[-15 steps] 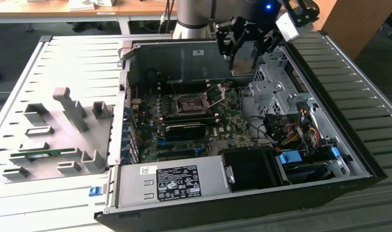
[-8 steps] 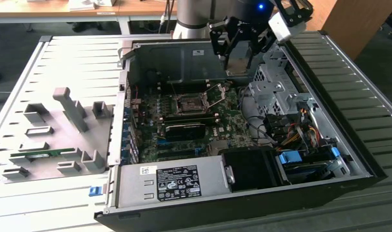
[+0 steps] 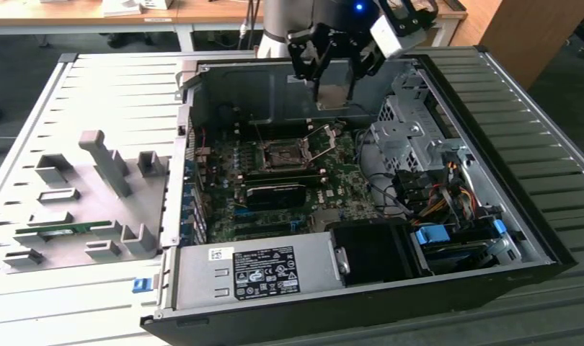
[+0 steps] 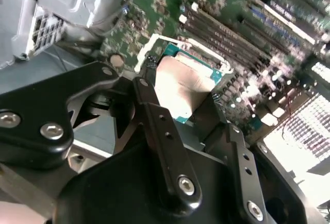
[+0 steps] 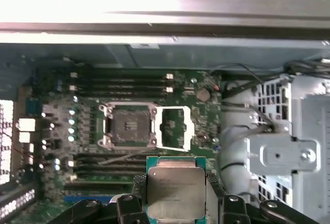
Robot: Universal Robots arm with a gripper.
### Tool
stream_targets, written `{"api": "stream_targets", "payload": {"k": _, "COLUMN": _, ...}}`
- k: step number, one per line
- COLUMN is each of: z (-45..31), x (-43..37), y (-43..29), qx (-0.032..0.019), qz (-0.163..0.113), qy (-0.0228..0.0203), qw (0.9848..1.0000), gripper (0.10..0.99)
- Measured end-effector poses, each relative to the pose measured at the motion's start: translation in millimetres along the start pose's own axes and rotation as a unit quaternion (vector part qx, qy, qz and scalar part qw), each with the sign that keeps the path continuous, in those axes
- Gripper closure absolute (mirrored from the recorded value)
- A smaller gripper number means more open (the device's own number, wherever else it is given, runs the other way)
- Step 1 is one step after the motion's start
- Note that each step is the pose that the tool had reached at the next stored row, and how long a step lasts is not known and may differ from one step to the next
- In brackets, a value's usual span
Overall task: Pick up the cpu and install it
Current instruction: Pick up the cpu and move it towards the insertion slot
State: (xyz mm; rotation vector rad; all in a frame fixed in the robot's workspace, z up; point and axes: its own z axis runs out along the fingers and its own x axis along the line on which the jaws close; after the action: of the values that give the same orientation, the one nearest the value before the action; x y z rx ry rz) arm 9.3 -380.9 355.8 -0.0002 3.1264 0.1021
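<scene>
- The slatted worktop (image 3: 99, 94) carried an open computer case (image 3: 523, 144), lying on its side with its inside facing up.
- The green motherboard (image 3: 345, 173) covered the floor of the case, on the half toward the exterior view's left.
- The hand (image 3: 332, 76) hung above the case near its far wall, well clear of the board. It was clenched on the cpu (image 5: 175, 190), with a black finger (image 4: 149, 95) pressed against each of two opposite edges.
- The silver-framed cpu socket (image 5: 129, 126) sat uncovered on the board, its metal load plate (image 5: 175, 109) swung open just beside it.
- In the exterior view the socket lay below the hand and a little toward that view's left. I judged the carried chip to be off to one side of it and well above it, touching nothing but the fingers.
- In the first wrist view a narrow strip of board showed between the chip's nearest edge and the socket frame, so the two were apart, not stacked.
- The cpu was held flat, its shiny metal top turned up toward the wrist and its teal rim showing round the lid.
- It was close to square, so it had no real long axis. Its edges looked roughly parallel to the socket's edges.
</scene>
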Motion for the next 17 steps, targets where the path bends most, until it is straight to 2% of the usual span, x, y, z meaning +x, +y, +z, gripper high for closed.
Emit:
{"api": "stream_targets", "payload": {"k": 3, "z": 1.6, "x": 6.7, "y": 7.6, "qx": 0.0, "qz": 0.0, "qy": -0.0001, "qw": 1.0, "gripper": 0.545}}
{"api": "stream_targets", "payload": {"k": 7, "z": 3.9, "x": 25.1, "y": 10.1, "qx": 0.0, "qz": 0.0, "qy": -0.0004, "qw": 1.0, "gripper": 0.545}}
{"api": "stream_targets", "payload": {"k": 10, "z": 6.5, "x": 35.7, "y": 12.0, "qx": 0.0011, "qz": 0.0, "qy": -0.0004, "qw": 1.0, "gripper": 0.545}}
{"api": "stream_targets", "payload": {"k": 15, "z": 9.0, "x": 37.5, "y": 13.1, "qx": 0.0074, "qz": 0.001, "qy": -0.0009, "qw": 1.0, "gripper": 0.545}}
{"api": "stream_targets", "payload": {"k": 17, "z": 9.4, "x": 39.6, "y": 14.8, "qx": 0.0075, "qz": 0.001, "qy": -0.0013, "qw": 1.0, "gripper": 0.545}}
